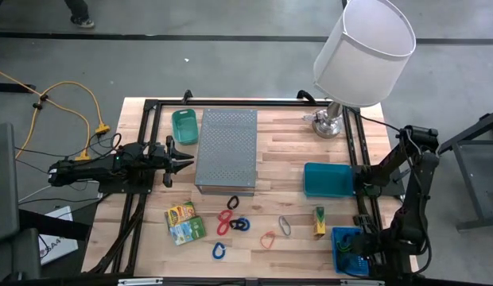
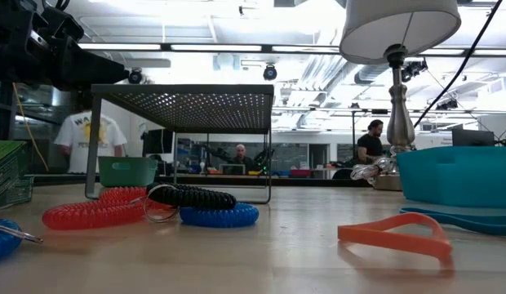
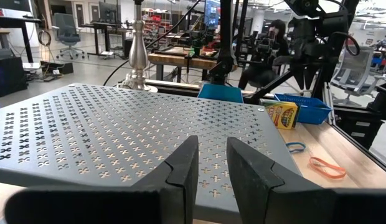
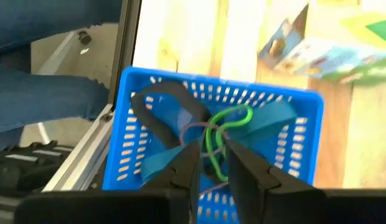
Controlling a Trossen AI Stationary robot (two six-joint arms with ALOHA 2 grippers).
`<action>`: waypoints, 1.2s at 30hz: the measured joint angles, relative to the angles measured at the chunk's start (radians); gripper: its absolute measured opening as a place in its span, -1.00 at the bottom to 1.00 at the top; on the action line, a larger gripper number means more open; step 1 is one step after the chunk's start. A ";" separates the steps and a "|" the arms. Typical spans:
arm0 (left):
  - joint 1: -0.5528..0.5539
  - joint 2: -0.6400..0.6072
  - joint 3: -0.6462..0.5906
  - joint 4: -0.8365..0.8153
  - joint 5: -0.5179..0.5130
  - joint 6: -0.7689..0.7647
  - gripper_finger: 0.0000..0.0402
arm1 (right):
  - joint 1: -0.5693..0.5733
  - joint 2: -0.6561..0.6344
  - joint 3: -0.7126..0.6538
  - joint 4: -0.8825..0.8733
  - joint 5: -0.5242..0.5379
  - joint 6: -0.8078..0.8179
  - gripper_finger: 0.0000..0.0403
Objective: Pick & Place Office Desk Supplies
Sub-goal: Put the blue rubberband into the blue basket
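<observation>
Loose supplies lie flat on the wooden table in the high view: yellow-green packets (image 1: 181, 222), a red coil (image 1: 224, 221), a dark coil (image 1: 233, 202), a blue loop (image 1: 219, 251), an orange band (image 1: 267, 240) and another packet (image 1: 319, 222). My right gripper (image 4: 213, 163) points down into a blue basket (image 4: 143, 124) at the near right corner. Its fingers stand slightly apart over a green rubber band (image 4: 225, 118) and blue bands (image 4: 174, 102) lying in the basket. My left gripper (image 3: 211, 162) waits at the left, level, slightly open, with nothing between its fingers. My right gripper's fingertips are seen on either side of the green band's lower loop (image 4: 213, 149), coming from above. I cannot tell whether they touch it. The band rests on the basket's floor among the other bands.
A big grey perforated metal platform (image 1: 226, 149) stands just in front of my left gripper. A green bin (image 1: 184, 125) sits at the far left of the platform, a teal bin (image 1: 328, 179) at the right, and a lamp (image 1: 362, 56) at the far right corner.
</observation>
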 joint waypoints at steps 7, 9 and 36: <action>0.000 0.000 0.000 0.000 0.000 0.000 -0.61 | -0.092 -0.004 0.000 0.000 0.029 -0.153 -0.67; 0.000 0.000 0.000 0.000 0.000 0.000 -0.61 | -0.137 -0.016 0.000 0.000 0.029 -0.220 -0.67; 0.000 0.000 0.000 0.000 0.000 0.000 -0.61 | -0.721 -0.069 0.000 0.322 -0.217 -1.101 -0.67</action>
